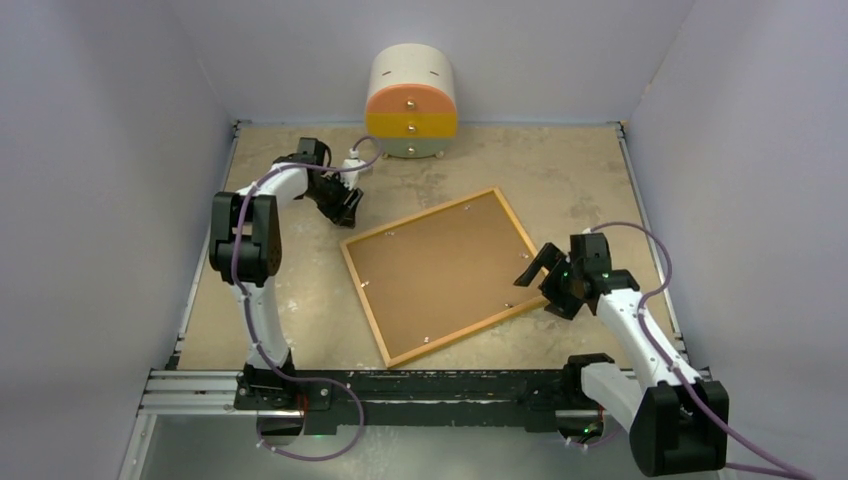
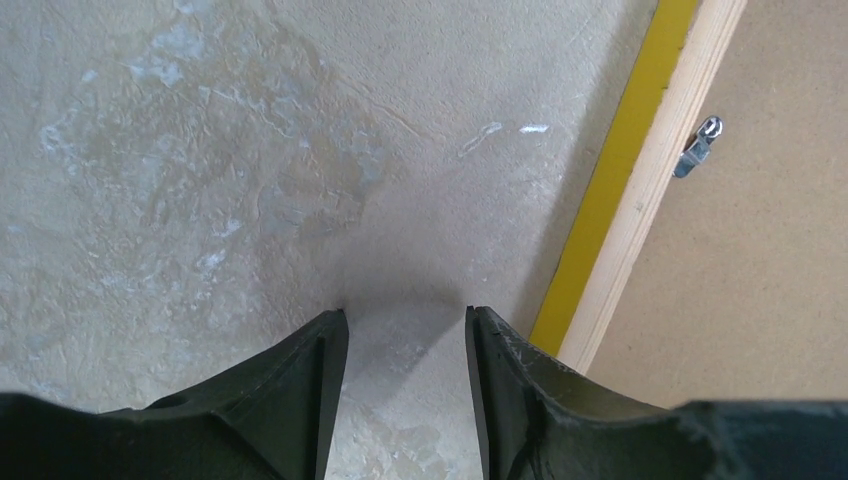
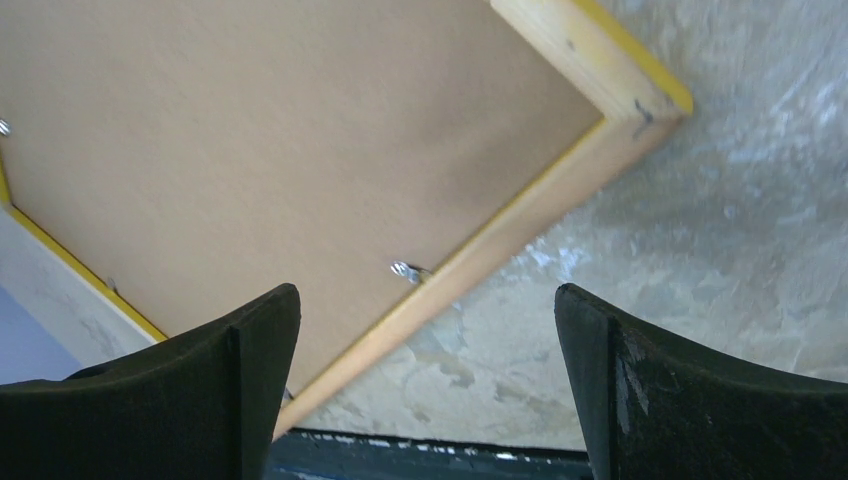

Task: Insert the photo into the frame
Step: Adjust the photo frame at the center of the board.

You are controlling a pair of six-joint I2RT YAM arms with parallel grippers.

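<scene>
Looking down from the top camera, I see the frame (image 1: pixel 365 305) lying face down on the table (image 1: pixel 560 170). Its backing board (image 1: pixel 440 275) is seated inside and would hide any print beneath; the photo shows nowhere. My left gripper (image 1: pixel 345 207) hovers off the frame's far-left corner, my right gripper (image 1: pixel 540 283) at its right corner. Left wrist: fingers partly spread over bare table beside the yellow edge, pinching nothing. Right wrist: fingers spread wide, framing a metal clip (image 3: pixel 408 270), probably lined up to work it.
</scene>
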